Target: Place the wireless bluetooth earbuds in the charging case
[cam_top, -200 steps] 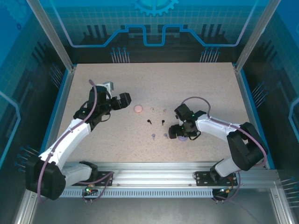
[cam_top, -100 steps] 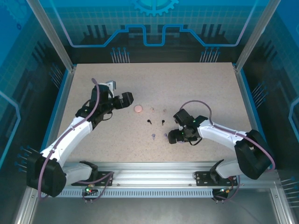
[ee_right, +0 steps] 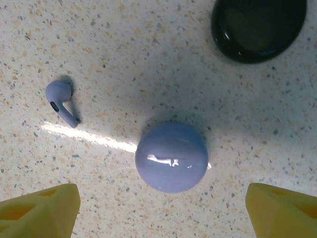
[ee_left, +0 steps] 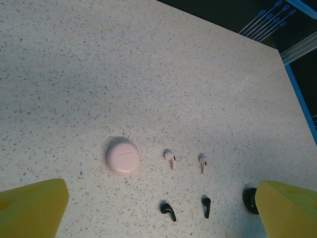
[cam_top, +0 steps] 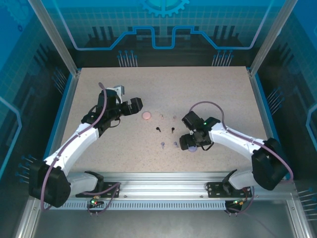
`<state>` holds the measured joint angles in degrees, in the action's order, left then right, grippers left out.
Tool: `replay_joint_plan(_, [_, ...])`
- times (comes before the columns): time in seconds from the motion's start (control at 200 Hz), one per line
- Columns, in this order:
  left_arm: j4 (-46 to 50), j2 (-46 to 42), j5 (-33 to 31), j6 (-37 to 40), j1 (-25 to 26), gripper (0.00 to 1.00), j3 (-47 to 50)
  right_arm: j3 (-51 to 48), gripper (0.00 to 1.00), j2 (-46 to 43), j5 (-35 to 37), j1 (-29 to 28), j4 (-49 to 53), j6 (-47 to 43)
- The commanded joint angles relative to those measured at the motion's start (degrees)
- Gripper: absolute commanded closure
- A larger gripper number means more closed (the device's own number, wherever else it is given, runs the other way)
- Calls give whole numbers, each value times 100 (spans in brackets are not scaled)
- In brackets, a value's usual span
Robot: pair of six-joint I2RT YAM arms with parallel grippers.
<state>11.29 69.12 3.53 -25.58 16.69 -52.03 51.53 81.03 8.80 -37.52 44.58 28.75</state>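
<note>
- The right gripper (ee_right: pixel 161 218) hangs released, jaws wide, directly over the closed lavender case (ee_right: pixel 171 156). One lavender earbud (ee_right: pixel 62 101) lies beside the case, and the black case (ee_right: pixel 257 25) lies beyond.
- The left gripper (ee_left: pixel 158 215) is released, with the pink case (ee_left: pixel 123 157) ahead of it.
- The tabletop (cam_top: pixel 208 89) holds six earbuds: two pink earbuds (ee_left: pixel 170 159), two black earbuds (ee_left: pixel 168 211) and two lavender.
- There are three cases.

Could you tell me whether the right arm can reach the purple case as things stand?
Probably yes. The open right hand hangs over the purple case, which has nothing on top; the purple earbud and black case lie apart from it.
</note>
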Motion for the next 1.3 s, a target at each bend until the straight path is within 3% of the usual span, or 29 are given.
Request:
replay_joint_plan(0.0, [-64, 16, 146, 16, 61, 1, -176, 350, 12, 404, -26, -74, 369, -500])
replay_joint_plan(0.475, [-8, -128, 205, 95, 62, 1, -211, 395, 23, 1155, -50, -89, 146, -570])
replay_joint_plan(1.296, [-120, -215, 223, 42, 62, 1, -141, 43, 33, 1354, 157, -88, -183, -105])
